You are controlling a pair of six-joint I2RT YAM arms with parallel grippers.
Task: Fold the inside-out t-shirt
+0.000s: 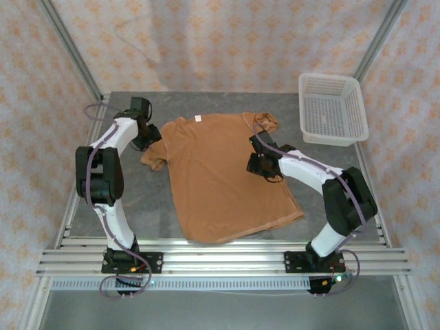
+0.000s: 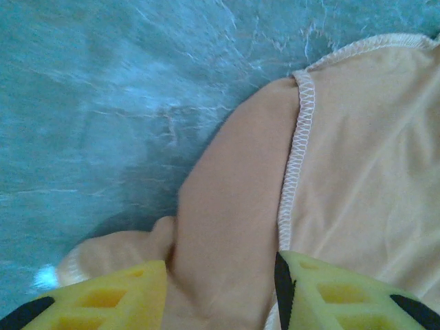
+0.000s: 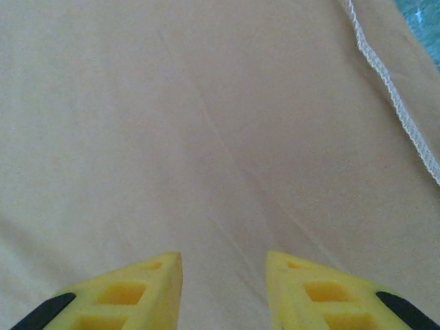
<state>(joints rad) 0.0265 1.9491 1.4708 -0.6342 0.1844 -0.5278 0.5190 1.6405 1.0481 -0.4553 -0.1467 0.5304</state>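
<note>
You have the inside-out t-shirt (image 1: pixel 213 185) lying flat on the table (image 1: pixel 124 206). Its white label (image 1: pixel 198 119) and collar are at the far end and the hem is toward the arm bases, so the long axis runs far to near, leaning slightly to your right. Your left gripper (image 1: pixel 146 137) sits at the shirt's left edge, jaws well apart, with the left sleeve (image 2: pixel 227 206) lying in the gap between the fingers; nothing is pinched yet. Your right gripper (image 1: pixel 260 163) is low over the body cloth, inboard of the right side seam (image 3: pixel 392 89), slightly less open and holding nothing. The left arm looks better placed: its sleeve lies straight ahead of the jaws, while the crumpled right sleeve (image 1: pixel 267 124) lies beyond the right gripper, toward the far edge.
</note>
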